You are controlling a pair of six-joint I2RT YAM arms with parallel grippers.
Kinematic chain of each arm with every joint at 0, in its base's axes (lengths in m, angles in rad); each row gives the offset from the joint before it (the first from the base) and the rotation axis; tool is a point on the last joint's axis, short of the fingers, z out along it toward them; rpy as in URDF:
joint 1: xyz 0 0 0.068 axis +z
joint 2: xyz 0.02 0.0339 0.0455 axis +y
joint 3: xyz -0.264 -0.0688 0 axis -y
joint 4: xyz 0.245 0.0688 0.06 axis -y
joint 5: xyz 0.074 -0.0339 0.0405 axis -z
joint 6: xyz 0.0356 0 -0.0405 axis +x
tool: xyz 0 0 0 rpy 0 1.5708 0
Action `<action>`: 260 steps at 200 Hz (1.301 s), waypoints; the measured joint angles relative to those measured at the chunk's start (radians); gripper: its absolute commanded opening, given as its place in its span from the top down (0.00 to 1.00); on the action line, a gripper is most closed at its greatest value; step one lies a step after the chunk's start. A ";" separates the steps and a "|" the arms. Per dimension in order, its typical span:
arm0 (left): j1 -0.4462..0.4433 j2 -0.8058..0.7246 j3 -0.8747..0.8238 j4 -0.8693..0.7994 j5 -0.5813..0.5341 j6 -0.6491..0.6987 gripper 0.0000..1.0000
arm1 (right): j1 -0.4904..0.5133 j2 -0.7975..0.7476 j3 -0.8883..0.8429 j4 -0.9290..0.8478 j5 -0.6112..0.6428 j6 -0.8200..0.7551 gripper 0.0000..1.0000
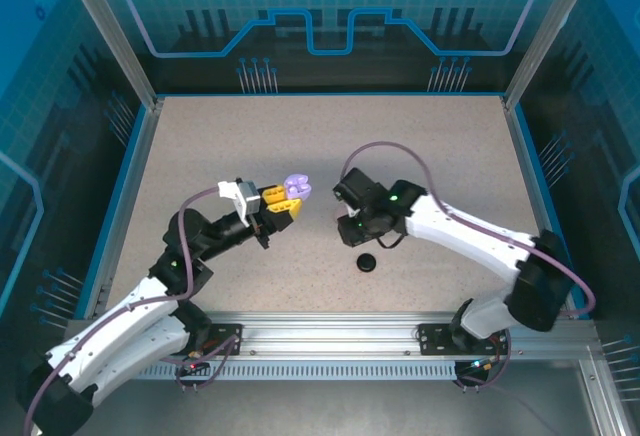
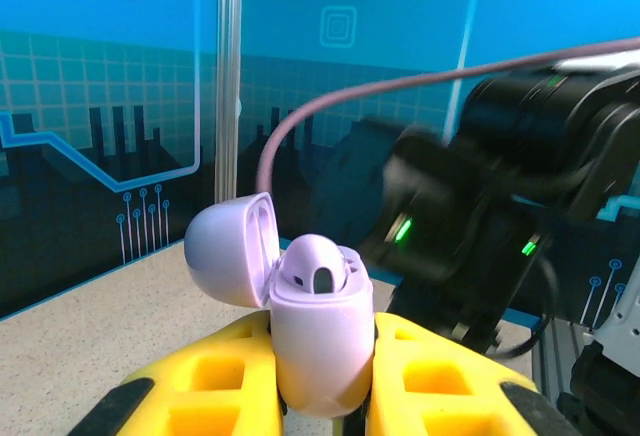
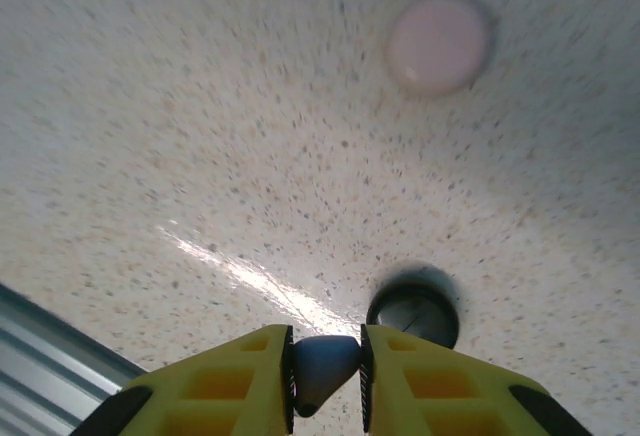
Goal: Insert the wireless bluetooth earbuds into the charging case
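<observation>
1. Lilac charging case (image 2: 318,346) is held upright off the table (image 1: 420,136), clamped betw. the yellow fingers (image 2: 205,381) of the left gripper (image 1: 288,199); its lid (image 2: 228,256) is flipped back, open
2. In the case's well a seated earbud (image 2: 322,261), lilac, is seen; a 2nd slot can't be made out
3. Right gripper (image 3: 325,366): fingers are pressed in on a pinched earbud (image 3: 322,356), small, grey-lilac, gripped at the tips above the table
4. Black round case (image 1: 367,262) is laid on the table nr the near edge, approx mid-width, just beneath the right gripper; contents not seen
5. Pink round case (image 3: 437,44) is seen blurred on the table, well apart from the black one; open or shut can't be told
6. Right arm (image 2: 500,186) is seen close in front of the open lilac case, w/ its cable (image 2: 400,96) arched above
</observation>
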State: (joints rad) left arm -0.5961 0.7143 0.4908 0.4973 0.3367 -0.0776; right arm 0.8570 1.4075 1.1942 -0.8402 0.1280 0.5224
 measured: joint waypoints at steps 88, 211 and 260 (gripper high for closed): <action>-0.001 0.150 0.000 0.099 0.009 0.000 0.88 | -0.007 -0.266 0.195 0.004 0.025 -0.072 0.77; -0.003 0.238 0.017 0.168 0.053 0.000 0.88 | 0.005 -0.134 0.352 0.080 -0.008 -0.094 0.77; -0.003 0.238 0.017 0.185 0.053 0.000 0.88 | 0.010 -0.087 0.355 0.106 -0.032 -0.094 0.77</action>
State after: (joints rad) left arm -0.5987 0.9527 0.5079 0.6819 0.3901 -0.0780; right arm 0.8665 1.3205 1.5490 -0.7338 0.0956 0.4286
